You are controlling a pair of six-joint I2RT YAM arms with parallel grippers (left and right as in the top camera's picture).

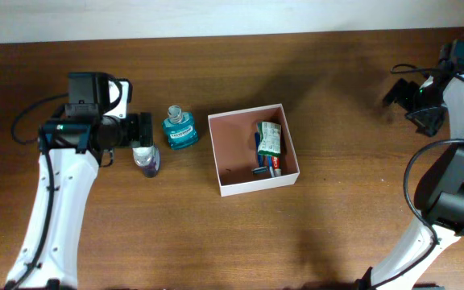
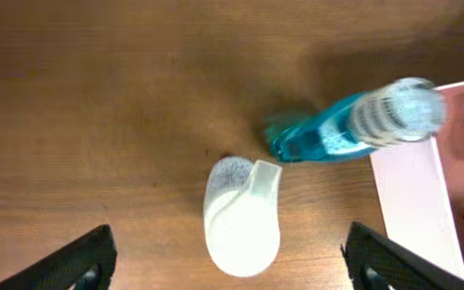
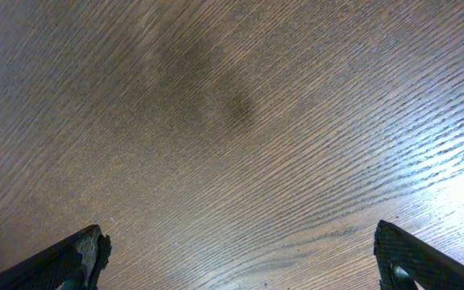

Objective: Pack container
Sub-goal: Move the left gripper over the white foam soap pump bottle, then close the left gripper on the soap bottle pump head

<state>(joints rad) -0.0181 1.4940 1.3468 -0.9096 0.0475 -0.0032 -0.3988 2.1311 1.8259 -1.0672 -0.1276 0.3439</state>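
Hovering over the small white bottle (image 2: 242, 217), the left pincer (image 2: 228, 232) had its fingers wide apart, one on each side of it, neither touching. The teal mouthwash bottle (image 1: 180, 129) stood just beside it, btwn it and the container (image 1: 236, 145). The container sat mid-table (image 1: 337, 242), open top up, w/ a green box (image 1: 269, 138) and a few small items against the wall nearest the right arm. The rest of its floor was bare, so plenty of room left.

The right pincer (image 3: 238, 232) was also apart, holding nothing, over bare wood well apart from the container.

Handling, as a guess: the container is prob. light, thin card, w/ walls that flex or crush under a hard pinch, and it'd skid if bumped. If it needs shifting, take one wall near a corner, where it's stiffest. Lower items in, don't drop them on the rim.
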